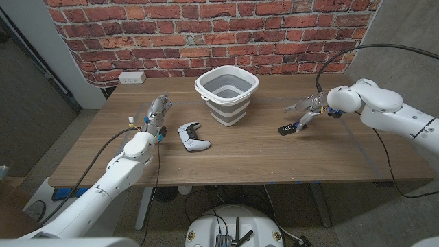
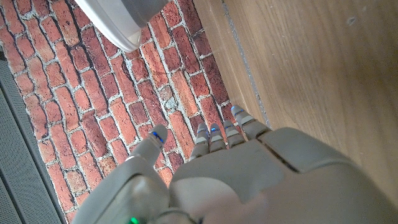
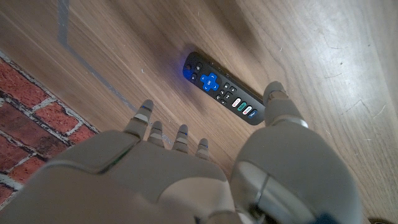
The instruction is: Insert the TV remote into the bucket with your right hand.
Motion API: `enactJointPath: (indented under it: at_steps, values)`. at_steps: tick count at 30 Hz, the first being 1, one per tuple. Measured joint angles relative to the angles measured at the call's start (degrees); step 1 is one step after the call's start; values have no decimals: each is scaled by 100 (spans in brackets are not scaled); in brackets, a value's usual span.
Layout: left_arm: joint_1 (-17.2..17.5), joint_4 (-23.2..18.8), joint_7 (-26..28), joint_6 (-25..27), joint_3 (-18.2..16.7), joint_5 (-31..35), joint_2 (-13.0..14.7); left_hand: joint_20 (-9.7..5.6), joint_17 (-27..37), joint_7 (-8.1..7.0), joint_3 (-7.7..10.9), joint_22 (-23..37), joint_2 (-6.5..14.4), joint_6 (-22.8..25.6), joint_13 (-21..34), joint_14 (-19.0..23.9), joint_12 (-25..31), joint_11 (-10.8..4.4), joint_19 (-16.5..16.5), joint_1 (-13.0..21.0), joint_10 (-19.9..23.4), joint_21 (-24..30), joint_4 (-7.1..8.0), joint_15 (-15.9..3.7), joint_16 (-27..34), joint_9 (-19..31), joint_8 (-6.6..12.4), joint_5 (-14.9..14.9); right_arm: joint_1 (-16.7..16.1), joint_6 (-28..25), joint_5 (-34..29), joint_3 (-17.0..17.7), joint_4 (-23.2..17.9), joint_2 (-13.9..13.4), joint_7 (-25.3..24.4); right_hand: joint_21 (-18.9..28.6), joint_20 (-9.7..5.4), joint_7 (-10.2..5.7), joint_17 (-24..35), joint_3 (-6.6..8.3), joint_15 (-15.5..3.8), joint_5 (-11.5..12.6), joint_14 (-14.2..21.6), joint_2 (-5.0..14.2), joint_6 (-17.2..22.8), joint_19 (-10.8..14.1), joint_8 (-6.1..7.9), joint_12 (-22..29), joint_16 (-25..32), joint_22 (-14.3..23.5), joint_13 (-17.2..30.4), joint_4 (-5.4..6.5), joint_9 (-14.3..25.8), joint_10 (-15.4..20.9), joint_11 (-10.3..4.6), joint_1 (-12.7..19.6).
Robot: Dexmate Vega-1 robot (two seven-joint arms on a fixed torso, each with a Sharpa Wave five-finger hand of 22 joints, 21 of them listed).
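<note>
The black TV remote (image 1: 288,128) (image 3: 224,96) lies flat on the wooden table (image 1: 274,154), to the right of the bucket. My right hand (image 1: 306,110) (image 3: 205,168) hovers just above and beside it, fingers apart and holding nothing; its thumb reaches close to the remote's near end. The grey and white collapsible bucket (image 1: 226,94) (image 2: 121,18) stands upright at the middle back of the table, open at the top. My left hand (image 1: 158,114) (image 2: 217,168) stays at the table's left with fingers extended, holding nothing.
A white and black game controller (image 1: 193,136) lies between my left hand and the bucket. A white power outlet box (image 1: 132,77) sits at the back left edge against the brick wall. A black cable (image 1: 343,55) arcs above my right arm.
</note>
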Motion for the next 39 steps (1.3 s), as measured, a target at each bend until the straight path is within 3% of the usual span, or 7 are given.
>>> enactJointPath:
  at_steps: [5, 13, 29, 39]
  values:
    - [23, -8, 7, 1, -14, -15, 0, 0, 0, -48, -22, 0, 0, 48, 0, 0, 0, 0, 0, 0, 0, 0, -22, 0, 0, 0, 0, 0, 0, 78, -101, -44, 119, 62, -67, 0, -21, -60, 26, 0, 0, -39, 0, 38, 0, 23, 106, 61, 31, 0, 50, 0, 27, 104, 65, 84]
    - [48, -9, 16, 31, -20, -51, -3, 0, 0, -48, -46, 0, 0, 48, 0, 0, 0, 0, 0, 0, 0, -24, -46, 0, -3, 0, 0, 0, -28, 208, -155, -75, 288, 113, -240, 51, -19, -111, 26, 0, -200, -88, 269, 77, 55, 186, 304, 211, 184, 0, 131, 0, 53, 471, -62, 197]
    - [68, 2, 62, 116, -23, -113, -34, 0, 8, -48, -46, 0, 0, 48, 0, 0, 0, 0, 0, 0, 0, -43, -46, 0, -3, 0, 0, 0, -66, 428, -203, -128, 597, 160, -495, 71, -31, -120, 25, 67, -268, -88, 417, 197, 317, 345, 424, 267, 247, -1, 180, 18, 53, 669, -130, 378]
    - [69, 48, 80, 147, -2, -140, -63, 0, 16, -109, -46, 0, 0, 46, 0, 0, 0, 0, 0, 0, 0, -43, -45, 0, -3, 0, 0, 0, -76, 581, -225, -133, 725, 176, -783, 179, -66, -124, 52, 161, -574, -102, 988, 303, 1110, 1097, 868, 529, 520, -1, 310, -28, 107, 1444, -256, 832]
